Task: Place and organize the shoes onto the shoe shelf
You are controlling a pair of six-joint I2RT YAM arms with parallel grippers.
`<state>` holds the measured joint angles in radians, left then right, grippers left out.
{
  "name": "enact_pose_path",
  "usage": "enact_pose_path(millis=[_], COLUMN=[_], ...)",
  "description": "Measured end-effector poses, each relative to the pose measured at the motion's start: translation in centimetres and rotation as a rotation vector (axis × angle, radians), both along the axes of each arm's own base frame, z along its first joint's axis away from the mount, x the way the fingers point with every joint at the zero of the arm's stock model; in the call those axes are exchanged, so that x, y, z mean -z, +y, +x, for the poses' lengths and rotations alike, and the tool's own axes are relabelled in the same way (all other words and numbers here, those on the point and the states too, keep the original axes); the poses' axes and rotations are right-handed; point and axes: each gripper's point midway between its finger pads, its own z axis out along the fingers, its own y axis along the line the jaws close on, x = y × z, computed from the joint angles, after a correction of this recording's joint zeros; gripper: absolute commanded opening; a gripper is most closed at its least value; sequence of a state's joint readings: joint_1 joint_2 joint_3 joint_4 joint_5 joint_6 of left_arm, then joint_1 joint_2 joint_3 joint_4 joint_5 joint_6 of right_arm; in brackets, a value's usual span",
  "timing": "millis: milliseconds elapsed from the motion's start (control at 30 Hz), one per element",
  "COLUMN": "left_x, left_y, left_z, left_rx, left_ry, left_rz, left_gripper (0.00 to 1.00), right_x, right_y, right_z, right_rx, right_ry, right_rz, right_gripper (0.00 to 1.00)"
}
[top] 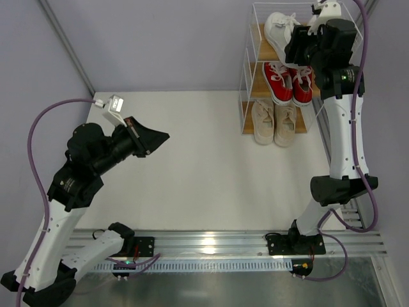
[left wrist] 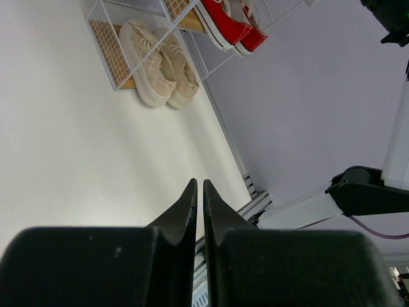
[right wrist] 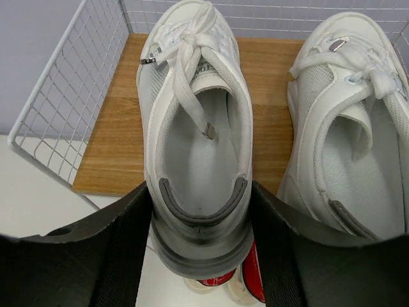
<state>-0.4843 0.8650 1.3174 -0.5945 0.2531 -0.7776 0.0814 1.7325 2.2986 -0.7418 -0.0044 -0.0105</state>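
My right gripper (top: 300,48) is at the top tier of the shoe shelf (top: 245,77), shut on the heel of a white sneaker (right wrist: 195,115) whose toe lies on the wooden top board (right wrist: 121,128). The fingers (right wrist: 128,224) press both sides of the heel, which overhangs the board's front edge. The other white sneaker (right wrist: 358,128) lies beside it on the right. The red pair (top: 287,83) sits on the middle tier and the beige pair (top: 275,121) on the bottom. My left gripper (top: 163,136) is shut and empty above the table, far left of the shelf.
The shelf's white wire mesh side (right wrist: 64,115) stands close on the left of the held sneaker. In the left wrist view the beige pair (left wrist: 153,64) and red pair (left wrist: 227,22) show in the shelf. A metal rail (top: 211,243) runs along the near table edge.
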Motion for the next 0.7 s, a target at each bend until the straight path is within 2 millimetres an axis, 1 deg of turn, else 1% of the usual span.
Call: enact_pose_path(millis=[33,67,100,300,400,567,700], left_x=[0.1,0.2,0.3,1.4,1.9,2.1,2.2], left_y=[0.2,0.3,0.5,0.8,0.8,0.9,1.0], left_z=[-0.1,-0.2,-0.3,-0.3,-0.3,-0.4,-0.6], left_rx=[-0.005,-0.01,-0.013,-0.024,-0.026,-0.028,-0.029], left_ry=[0.001,0.0,0.0,0.02,0.033,0.037,0.041], left_rz=[0.007,0.012,0.016,0.045,0.053,0.054,0.055], left_gripper=[0.04,0.03,0.03,0.01,0.01,0.0,0.0], right_x=[-0.1,-0.2,-0.2,-0.4,-0.6,-0.9,-0.9], right_y=[0.0,-0.1,-0.1,-0.7,-1.7,-3.2,-3.4], right_z=[0.0,-0.1,0.0,0.0,0.1,0.0,0.0], right_rx=[0.006,0.011,0.018,0.087,0.152,0.24,0.274], right_ry=[-0.001,-0.002,-0.002,-0.008,-0.022,-0.04,-0.056], right_rz=[0.001,0.001,0.001,0.011,0.017,0.025,0.05], right_gripper=[0.24,0.1,0.04,0.04,0.04,0.04,0.04])
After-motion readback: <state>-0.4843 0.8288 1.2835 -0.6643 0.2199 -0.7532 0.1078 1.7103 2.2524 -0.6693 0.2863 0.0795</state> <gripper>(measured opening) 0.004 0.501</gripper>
